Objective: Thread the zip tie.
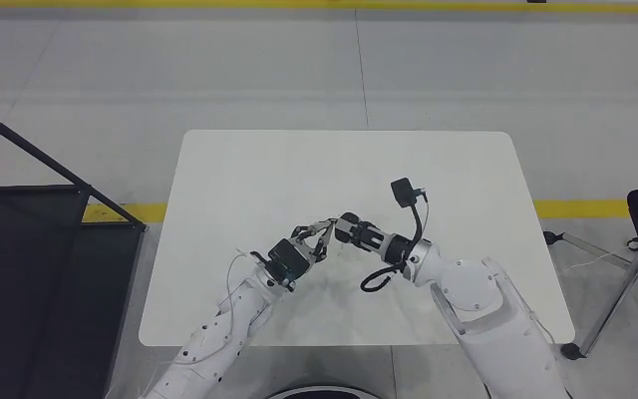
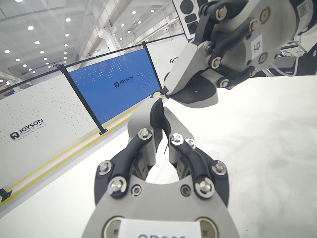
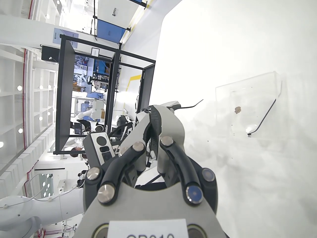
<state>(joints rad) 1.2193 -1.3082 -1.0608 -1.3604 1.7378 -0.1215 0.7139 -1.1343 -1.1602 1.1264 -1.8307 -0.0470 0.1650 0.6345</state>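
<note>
Near the centre of the top view, above the white table (image 1: 449,199), the left gripper (image 2: 158,104) and right gripper (image 2: 166,92) meet tip to tip, each clenched on the thin black zip tie (image 3: 192,106) — its free end pokes out beyond the right gripper.

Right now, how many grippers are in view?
2. The left gripper and the right gripper meet tip to tip above the table, each shut on the zip tie.

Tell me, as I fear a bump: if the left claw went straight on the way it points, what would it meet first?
Probably the right claw, its tips just ahead of the left claw, almost touching; the gap is unclear.
</note>
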